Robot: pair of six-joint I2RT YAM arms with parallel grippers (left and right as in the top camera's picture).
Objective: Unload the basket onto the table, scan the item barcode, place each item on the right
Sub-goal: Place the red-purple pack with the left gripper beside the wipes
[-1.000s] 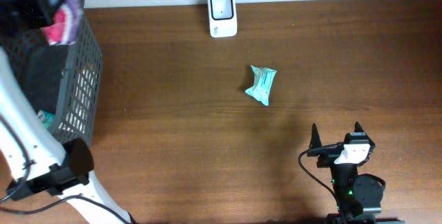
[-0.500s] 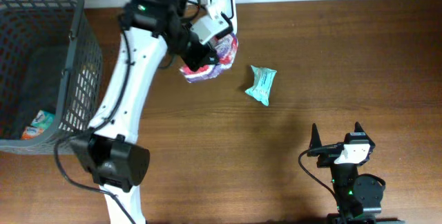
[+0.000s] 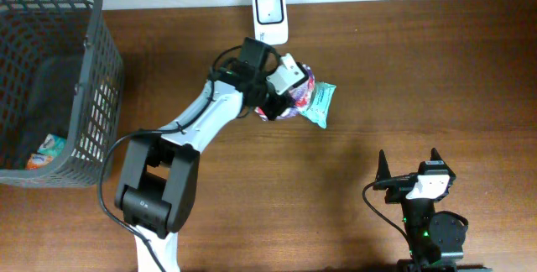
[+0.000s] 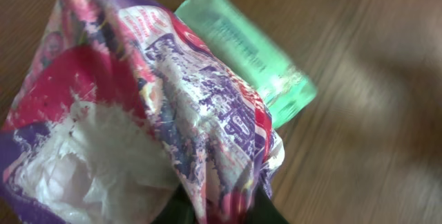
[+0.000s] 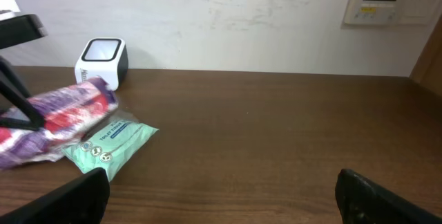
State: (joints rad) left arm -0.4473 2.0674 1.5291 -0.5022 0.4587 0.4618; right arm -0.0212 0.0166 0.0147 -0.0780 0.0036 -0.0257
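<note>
Brown wooden table (image 3: pixel 419 62), overhead view: white scanner (image 3: pixel 270 17) at 12 o'clock on the far edge, grey mesh basket (image 3: pixel 94 96) at 9 o'clock. The pink-and-purple packet (image 3: pixel 295 94) lies near centre, just toward 6 o'clock from the scanner, overlapping a teal packet (image 3: pixel 323 106) at its 3 o'clock. My left gripper (image 3: pixel 275 102) is at the packet's 9 o'clock end, crumpled wrapper between the jaws, though I cannot tell whether they pinch it or only flank it; my right gripper (image 3: pixel 409 161) sits at 5 o'clock, jaws spread wide, well apart from both packets.

The left jaws hold a pink-purple packet (image 3: pixel 297 97) against a green pack (image 3: pixel 323 105).
</note>
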